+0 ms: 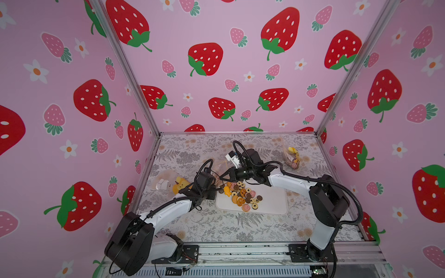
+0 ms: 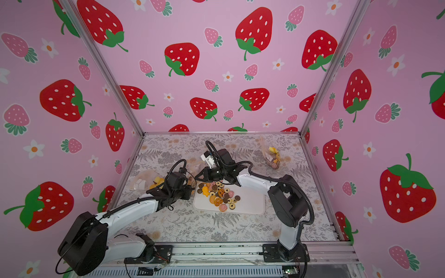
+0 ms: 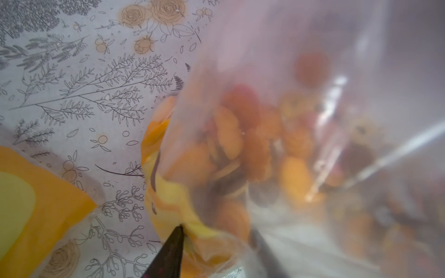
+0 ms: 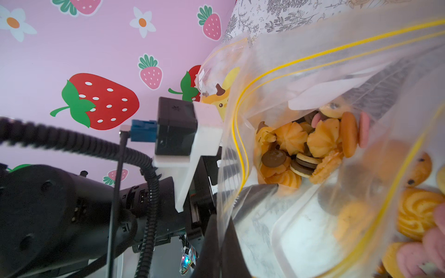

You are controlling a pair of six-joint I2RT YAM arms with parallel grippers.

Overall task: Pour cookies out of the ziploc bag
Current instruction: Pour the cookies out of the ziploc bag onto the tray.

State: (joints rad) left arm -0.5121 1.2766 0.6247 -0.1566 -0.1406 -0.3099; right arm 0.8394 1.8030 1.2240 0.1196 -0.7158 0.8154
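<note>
Cookies (image 1: 241,195) lie in a loose heap on the white tray (image 1: 272,204), just below and in front of the right jaws, in tan, orange, dark brown and pink. The heap sits on the end of the tray nearest both pairs of jaws. More of them (image 4: 301,149) are inside the ziploc bag (image 4: 313,72), which hangs between the two pairs of jaws, above the floral surface (image 1: 240,228) at the tray's edge.

The right gripper (image 1: 223,177) has its jaws closed together on the bag's film close to the yellow zip line. From the right wrist the bag's mouth gapes wide just past these jaws. The biscuits inside are bunched deep in the bag beyond them, and others on the tray show through the film on the near side.

The left gripper (image 3: 216,231) is at the bag's other end. Its two dark fingers (image 3: 172,250) stand one on each side of the bag's lower part, with a yellow printed patch and blurred orange biscuits between and beyond them. The left wrist view is too blurred to tell whether these jaws press the film or stand clear of it.

A second bag (image 1: 166,183), holding white blocks and a yellow printed figure, lies on the surface on the outer side of the left jaws, near them. A third bag (image 1: 292,157) lies well apart from both pairs of jaws, behind the right forearm
</note>
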